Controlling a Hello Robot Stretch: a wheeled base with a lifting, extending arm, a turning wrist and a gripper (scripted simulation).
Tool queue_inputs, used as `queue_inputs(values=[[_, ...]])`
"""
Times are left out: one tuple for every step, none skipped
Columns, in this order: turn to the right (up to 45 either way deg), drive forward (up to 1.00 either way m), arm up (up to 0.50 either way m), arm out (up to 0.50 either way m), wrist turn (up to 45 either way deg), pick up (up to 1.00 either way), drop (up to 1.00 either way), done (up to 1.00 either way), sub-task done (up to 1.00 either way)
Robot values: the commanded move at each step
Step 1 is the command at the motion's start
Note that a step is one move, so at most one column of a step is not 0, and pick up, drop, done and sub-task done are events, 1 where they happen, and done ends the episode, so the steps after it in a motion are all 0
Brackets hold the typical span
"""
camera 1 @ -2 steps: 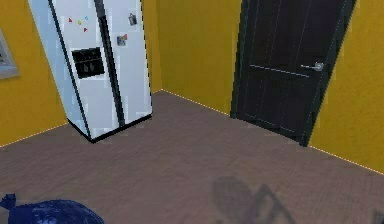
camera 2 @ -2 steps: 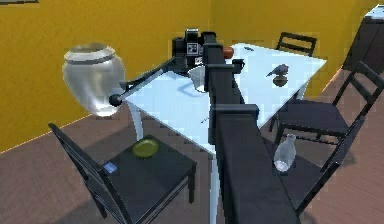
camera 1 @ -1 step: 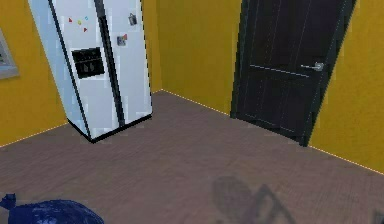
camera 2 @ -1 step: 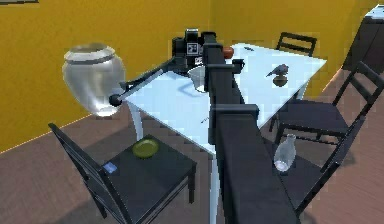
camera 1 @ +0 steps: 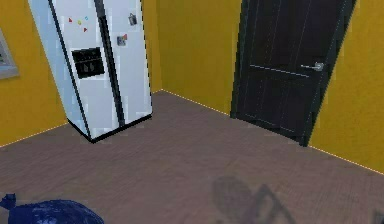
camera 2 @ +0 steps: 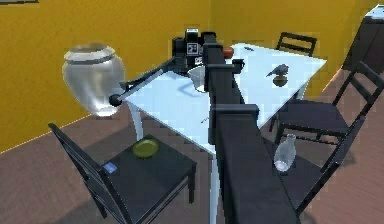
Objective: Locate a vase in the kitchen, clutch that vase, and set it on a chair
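Note:
A round clear glass vase (camera 2: 94, 76) with a wide rim hangs in the air in the arm side view's upper left, in front of the yellow wall. It sits at the far end of my gripper (camera 2: 119, 98), clear of every surface, so the gripper holds the vase. The dark arm (camera 2: 232, 130) rises from the bottom edge over the white table's (camera 2: 180, 110) corner. Below the vase stands a black chair (camera 2: 160, 172), with a small yellow-green dish (camera 2: 147, 149) on its seat.
More black chairs (camera 2: 312, 116) stand around the table, and a small clear bottle (camera 2: 285, 153) shows beside the arm. In the forward view, a white fridge (camera 1: 95, 62) stands at the left, a dark door (camera 1: 290, 62) at the right, and a dark blue bag (camera 1: 42, 211) at the bottom left. Open floor lies between them.

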Motion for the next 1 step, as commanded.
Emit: queue_inputs(values=[[0.0,0.00,0.00,0.00,0.0,0.00,1.00,0.00,0.00]])
